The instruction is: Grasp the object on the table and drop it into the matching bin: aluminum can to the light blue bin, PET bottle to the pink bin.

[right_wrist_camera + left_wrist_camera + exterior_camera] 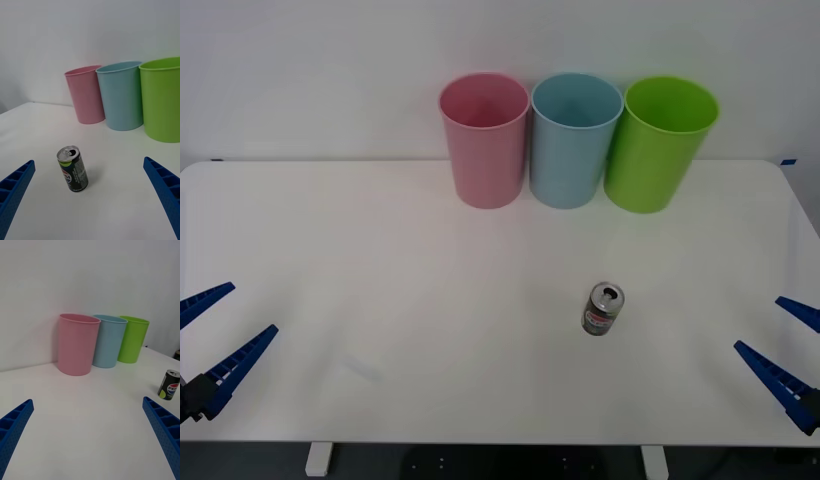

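A small silver aluminum can (604, 308) with a dark green-and-red label and an opened pull-tab top stands upright on the large white rectangular table (430, 300), right of the table's middle and nearer the front edge than the back. Nothing touches it. Along the far edge of the table three tall tapered plastic bins stand in a row close against one another: the pink bin (484, 140) on the left, the light blue bin (574, 140) in the middle, and a lime green bin (658, 144) on the right. The can is well apart from all three, roughly in front of the light blue one. The left gripper (208, 335) is raised well above the table at the front left corner, its blue ribbed fingers spread apart and holding nothing. The right gripper (792, 345) sits at the front right corner, its fingers likewise spread wide and empty, with the can nearer to it than to the left gripper. In the right wrist view the can (72, 168) stands between the two spread fingers but farther out, leaning slightly in the frame, with the row of bins behind it.
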Robot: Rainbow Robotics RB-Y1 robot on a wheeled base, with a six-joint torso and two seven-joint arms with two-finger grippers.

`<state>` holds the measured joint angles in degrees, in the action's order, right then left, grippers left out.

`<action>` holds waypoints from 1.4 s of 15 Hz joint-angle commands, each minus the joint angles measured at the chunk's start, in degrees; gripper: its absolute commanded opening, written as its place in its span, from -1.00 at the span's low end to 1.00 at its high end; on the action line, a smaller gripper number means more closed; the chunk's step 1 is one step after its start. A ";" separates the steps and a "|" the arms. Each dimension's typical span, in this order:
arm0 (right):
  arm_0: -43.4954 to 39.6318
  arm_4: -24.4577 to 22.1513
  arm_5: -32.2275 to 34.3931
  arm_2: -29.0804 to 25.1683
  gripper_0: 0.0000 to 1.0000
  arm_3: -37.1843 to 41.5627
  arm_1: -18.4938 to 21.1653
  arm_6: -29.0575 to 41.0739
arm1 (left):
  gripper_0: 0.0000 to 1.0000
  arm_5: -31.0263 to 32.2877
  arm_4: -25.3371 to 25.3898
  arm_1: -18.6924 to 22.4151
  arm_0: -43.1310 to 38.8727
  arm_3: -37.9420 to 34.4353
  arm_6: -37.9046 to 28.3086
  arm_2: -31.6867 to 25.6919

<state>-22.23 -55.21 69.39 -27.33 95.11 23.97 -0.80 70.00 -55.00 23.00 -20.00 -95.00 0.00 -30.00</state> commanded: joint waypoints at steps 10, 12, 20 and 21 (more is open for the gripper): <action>-6.25 4.58 -10.94 11.34 1.00 -0.01 -0.07 -17.92 | 1.00 0.00 0.00 0.00 0.00 0.00 0.00 0.00; -6.69 5.72 -13.22 13.80 1.00 -0.01 -0.07 -19.85 | 1.00 0.00 0.00 0.00 0.00 0.00 0.00 0.00; 0.17 10.03 -14.10 19.95 1.00 -11.44 -1.56 -28.82 | 1.00 0.00 0.00 0.00 0.00 0.00 0.00 0.00; 1.57 10.03 -13.75 20.04 1.00 -13.02 -2.18 -29.96 | 1.00 0.00 0.00 0.00 0.00 0.00 0.00 0.00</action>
<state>-21.72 -45.19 55.31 -7.36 83.39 22.26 -29.84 70.00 -55.00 23.00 -20.00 -95.00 0.00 -30.00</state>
